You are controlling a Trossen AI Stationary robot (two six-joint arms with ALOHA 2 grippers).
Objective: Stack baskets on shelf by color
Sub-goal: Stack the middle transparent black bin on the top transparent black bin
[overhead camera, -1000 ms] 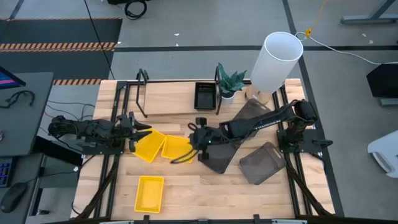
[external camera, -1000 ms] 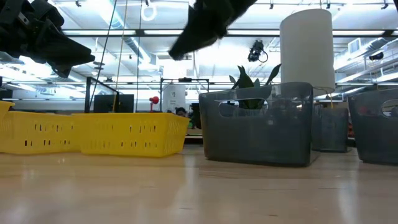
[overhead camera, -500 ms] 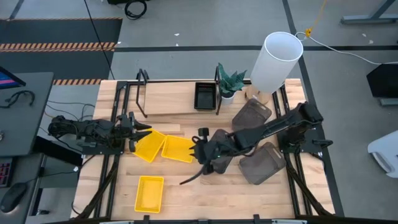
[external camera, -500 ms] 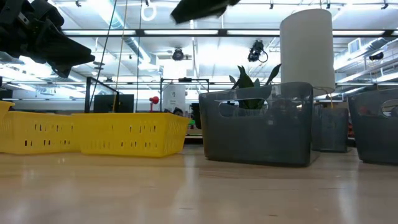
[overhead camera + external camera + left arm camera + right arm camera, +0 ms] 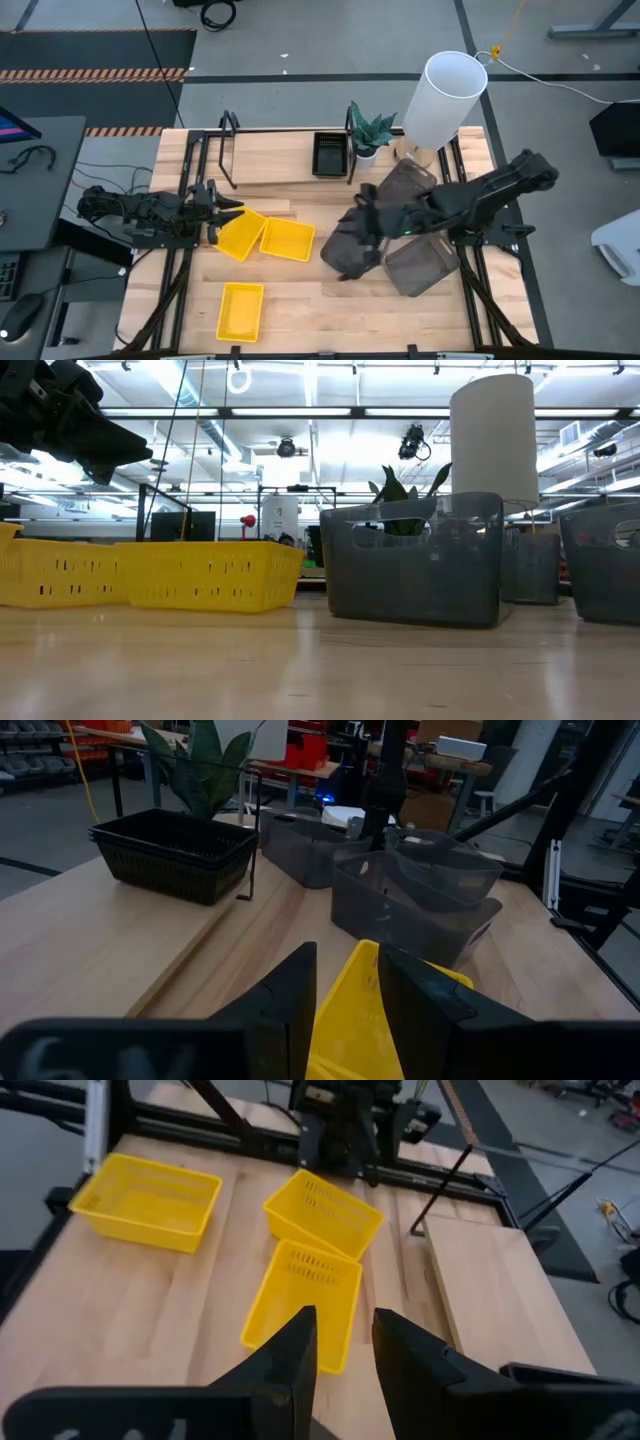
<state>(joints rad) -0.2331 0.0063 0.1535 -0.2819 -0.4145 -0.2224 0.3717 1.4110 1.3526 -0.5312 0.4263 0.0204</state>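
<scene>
Hovering above the tilted yellow basket (image 5: 239,236), the left end effector (image 5: 215,212) waits near the shelf (image 5: 270,165). Empty with parted fingers, the right end effector (image 5: 368,215) hangs over a grey basket (image 5: 352,246); next likely lowering onto its rim.

Two matte black jointed arms, tubular links, black cables trailing at bases; left gripper (image 5: 232,208) and right gripper (image 5: 362,213) black, flat blade-like fingers (image 5: 290,1010).

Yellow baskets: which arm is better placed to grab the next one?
Left, probably. The left tool hovers above the nearest yellow basket, nothing between its fingers. The right tool hangs over the grey baskets, farther away.
</scene>
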